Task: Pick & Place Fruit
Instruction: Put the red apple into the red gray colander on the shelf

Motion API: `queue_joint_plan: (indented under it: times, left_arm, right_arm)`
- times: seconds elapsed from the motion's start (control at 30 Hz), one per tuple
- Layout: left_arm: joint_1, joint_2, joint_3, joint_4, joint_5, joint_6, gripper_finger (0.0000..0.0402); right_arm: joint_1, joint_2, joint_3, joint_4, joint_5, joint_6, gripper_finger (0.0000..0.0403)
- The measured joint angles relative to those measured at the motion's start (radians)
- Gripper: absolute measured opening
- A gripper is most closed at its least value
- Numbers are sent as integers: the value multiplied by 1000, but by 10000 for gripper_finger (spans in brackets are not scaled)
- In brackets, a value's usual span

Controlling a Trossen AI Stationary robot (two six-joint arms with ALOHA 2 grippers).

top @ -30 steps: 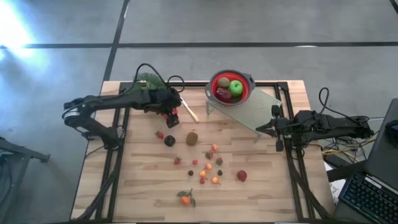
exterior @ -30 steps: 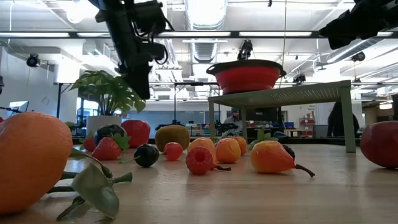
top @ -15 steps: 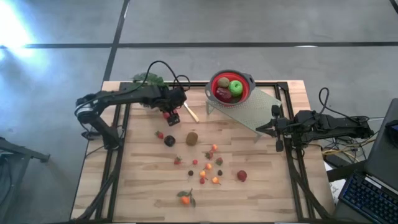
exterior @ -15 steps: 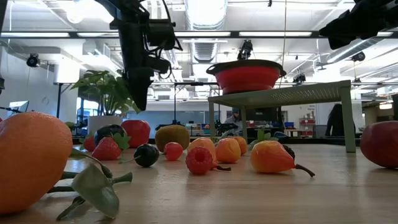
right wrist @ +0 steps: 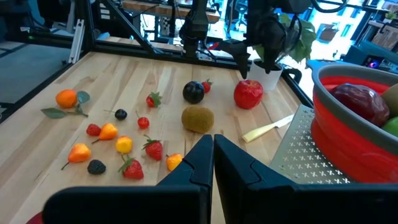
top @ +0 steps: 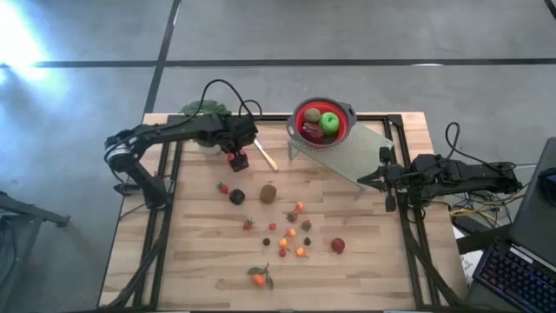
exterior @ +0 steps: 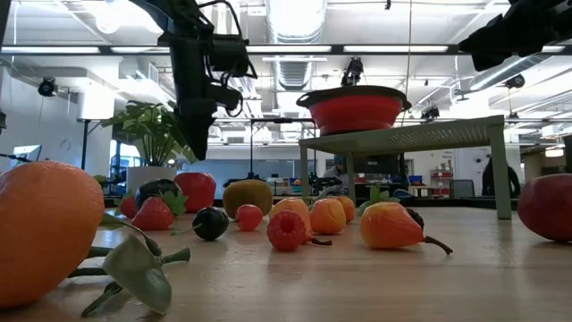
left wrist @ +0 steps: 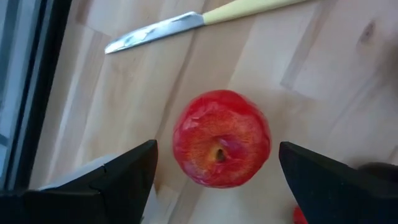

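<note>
A red apple (left wrist: 221, 138) rests on the wooden table near its far left, stem dimple up. My left gripper (left wrist: 216, 152) hangs open just above it and points steeply down, one finger on each side and clear of the apple; in the low view the gripper (exterior: 192, 143) is over the apple (exterior: 195, 190). Kiwi (top: 268, 192), dark plum (top: 236, 197), leafy tangerine (top: 259, 277), another red apple (top: 337, 246), strawberries and small berries lie scattered mid-table. My right gripper (right wrist: 213, 149) is shut and holds nothing at the table's right edge.
A pale-handled knife (left wrist: 186, 22) lies just right of the apple. A potted plant (top: 204, 111) stands at the far left. A red bowl (top: 323, 122) holding a green apple and darker fruit sits on a perforated green stand (top: 352, 155) at the far right.
My left arm has stayed over the red apple. Its gripper has tipped to point more steeply down and has sunk slightly toward the apple. The fruit has not moved.
</note>
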Motion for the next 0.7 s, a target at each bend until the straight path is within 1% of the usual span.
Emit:
queue_joint_plan:
  times: [0.27, 0.5, 0.7]
  left_arm:
    - [14, 0, -6, 4, 13, 21, 340]
    - [21, 1, -66, 29, 35, 33, 340]
    - [26, 2, -76, 74, 34, 48, 339]
  right_arm:
    - [0, 0, 0, 0, 0, -1, 8]
    - [0, 0, 0, 0, 0, -1, 8]
    - [0, 0, 0, 0, 0, -1, 8]
